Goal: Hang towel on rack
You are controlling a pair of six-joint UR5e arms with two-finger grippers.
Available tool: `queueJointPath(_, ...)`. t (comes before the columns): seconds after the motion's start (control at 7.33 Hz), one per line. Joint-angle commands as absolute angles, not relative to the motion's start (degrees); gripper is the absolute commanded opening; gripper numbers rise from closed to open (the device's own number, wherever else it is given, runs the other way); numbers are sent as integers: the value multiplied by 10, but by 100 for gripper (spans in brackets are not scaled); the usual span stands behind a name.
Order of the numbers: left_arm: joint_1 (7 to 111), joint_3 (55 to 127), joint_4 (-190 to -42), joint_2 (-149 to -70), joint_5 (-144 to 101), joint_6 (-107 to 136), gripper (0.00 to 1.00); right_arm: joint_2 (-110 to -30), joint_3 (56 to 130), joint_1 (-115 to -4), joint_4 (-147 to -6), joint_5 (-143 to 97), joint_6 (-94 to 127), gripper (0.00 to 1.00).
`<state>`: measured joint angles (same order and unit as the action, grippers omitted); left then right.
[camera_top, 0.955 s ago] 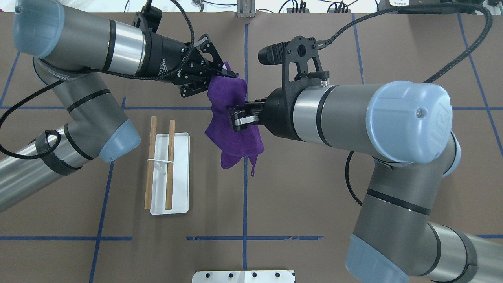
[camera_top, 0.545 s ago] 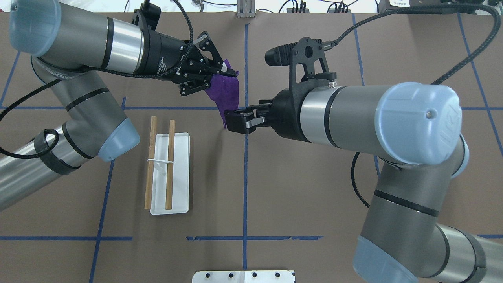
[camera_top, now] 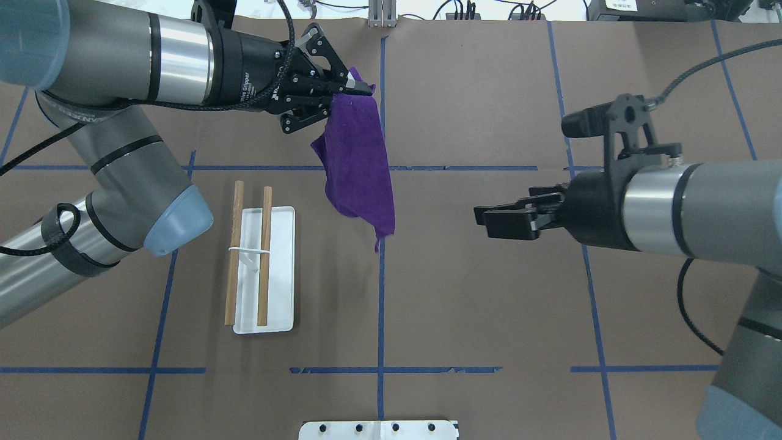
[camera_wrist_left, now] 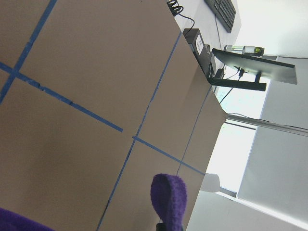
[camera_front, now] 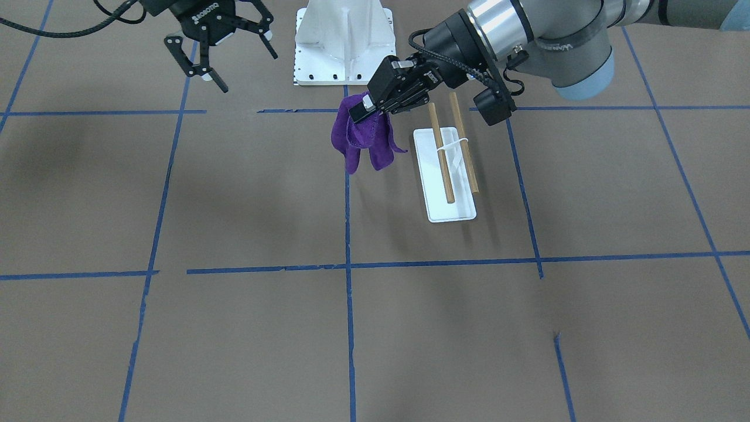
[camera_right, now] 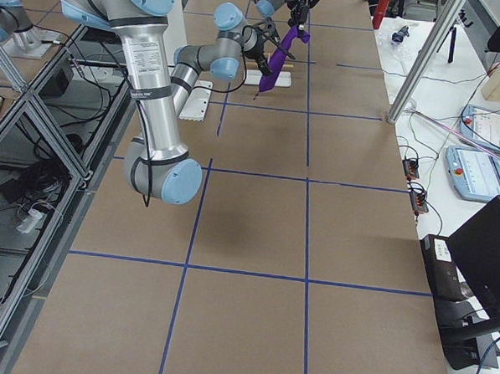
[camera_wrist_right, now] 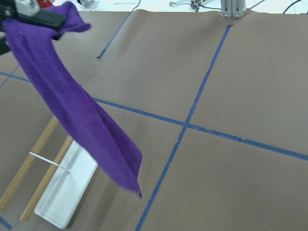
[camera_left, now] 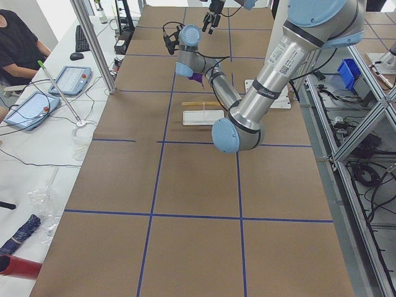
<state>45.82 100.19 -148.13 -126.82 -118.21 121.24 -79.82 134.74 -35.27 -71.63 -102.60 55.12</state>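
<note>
The purple towel [camera_top: 357,165] hangs by one corner from my left gripper [camera_top: 353,89], which is shut on it above the table's far middle. In the front view the towel [camera_front: 363,140] droops below the left gripper [camera_front: 366,109], just beside the rack. The rack [camera_top: 278,269], a white base with two wooden dowels [camera_top: 264,250], stands on the table below and left of the towel; it also shows in the front view [camera_front: 448,205]. My right gripper [camera_top: 481,217] is open and empty, well to the towel's right; the front view [camera_front: 246,70] shows its fingers spread. The right wrist view shows the towel [camera_wrist_right: 82,115] above the rack [camera_wrist_right: 57,197].
A large white bolted pedestal [camera_front: 344,41] stands at the robot's side of the table and shows in the overhead view [camera_top: 379,429]. Blue tape lines [camera_top: 380,305] grid the brown tabletop. An operator [camera_left: 18,43] sits beside the table's far side with tablets.
My right gripper has let go of the towel, opened and drawn back far to the right. The towel now hangs from the left gripper alone, which has risen slightly.
</note>
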Motion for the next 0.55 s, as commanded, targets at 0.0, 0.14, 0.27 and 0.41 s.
queueJointPath(0.0, 458, 1053, -1425, -1266, -1098, 1209, 0, -882, 1340, -513, -717, -1199, 522, 100)
queueJointPath(0.14, 454, 1070, -1401, -1266, -1037, 1204, 0, -894, 1299, -592, -717, -1278, 483, 100)
queueJointPath(0.27, 453, 1096, -1391, -1256, -995, 1201, 0, -896, 1246, -647, -716, -1325, 462, 100)
queueJointPath(0.41, 444, 1140, -1314, -1249, -957, 1166, 0, -909, 1210, -665, -722, -1330, 427, 100)
